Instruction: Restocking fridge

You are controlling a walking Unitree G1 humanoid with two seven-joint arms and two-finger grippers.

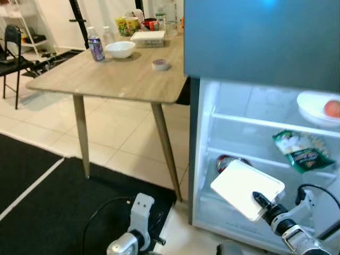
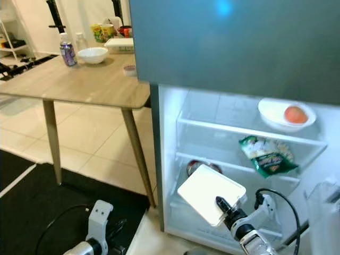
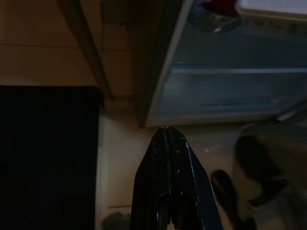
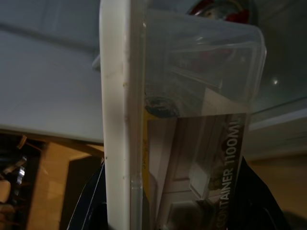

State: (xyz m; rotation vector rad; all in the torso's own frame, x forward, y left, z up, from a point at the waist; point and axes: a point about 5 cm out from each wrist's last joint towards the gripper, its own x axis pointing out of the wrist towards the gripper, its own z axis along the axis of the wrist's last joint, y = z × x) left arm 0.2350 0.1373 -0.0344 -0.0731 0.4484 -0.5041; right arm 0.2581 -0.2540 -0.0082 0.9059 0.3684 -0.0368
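left to right: your left gripper (image 3: 168, 136) hangs idle near the floor, fingers pressed together and empty. beside it, the wooden table (image 1: 122, 79) carries a bowl (image 1: 120, 49) and a bottle (image 1: 96, 48). at right, your right gripper (image 1: 262, 202) clamps one corner of the white-lidded container (image 1: 245, 187), held tilted before the open fridge (image 2: 234, 127), at the lower shelf (image 2: 234, 166). step in hand, by judgement: loading. next you need to level the container and push it inward, clear of the red-topped item (image 2: 195, 166).

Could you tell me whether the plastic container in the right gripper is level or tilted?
Tilted: the plastic container, held at one corner by the right gripper, slopes before the open fridge.
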